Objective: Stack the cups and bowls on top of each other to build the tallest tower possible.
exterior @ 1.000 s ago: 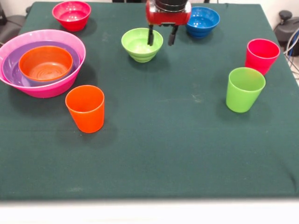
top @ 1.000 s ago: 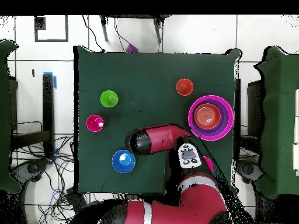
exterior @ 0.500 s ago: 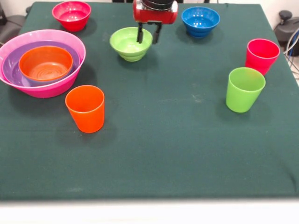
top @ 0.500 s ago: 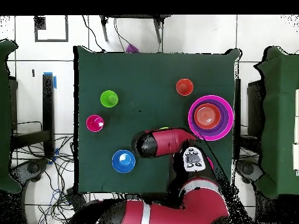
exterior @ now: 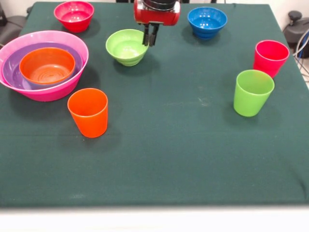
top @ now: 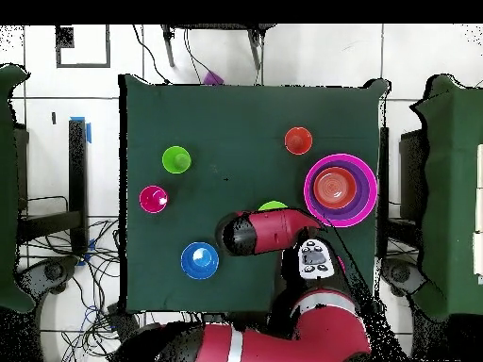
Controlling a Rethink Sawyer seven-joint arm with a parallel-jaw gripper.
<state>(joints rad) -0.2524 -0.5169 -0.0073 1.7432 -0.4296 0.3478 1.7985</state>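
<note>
My gripper (exterior: pixel 149 37) is shut on the right rim of the lime green bowl (exterior: pixel 124 47), near the table's far side. In the overhead view the arm (top: pixel 269 231) hides all but a sliver of that bowl (top: pixel 273 205). At the left stands the tower: a huge pink bowl (exterior: pixel 72 82) holding a purple bowl (exterior: pixel 12 72) with an orange bowl (exterior: pixel 47 65) inside. An orange cup (exterior: pixel 88 112) stands upright just in front of it. A lime green cup (exterior: pixel 252 92) and a red-pink cup (exterior: pixel 270 57) stand at the right.
A red-pink bowl (exterior: pixel 74 14) sits at the far left corner and a dark blue bowl (exterior: pixel 207 21) at the far right of the gripper. The dark green cloth (exterior: pixel 169 159) covers the table. Cables lie on the floor beside the table (top: pixel 57 255).
The fingers closed from wide apart onto the lime green bowl's rim. Gripper and bowl have shifted left, toward the pink bowl. Nothing else moved.
</note>
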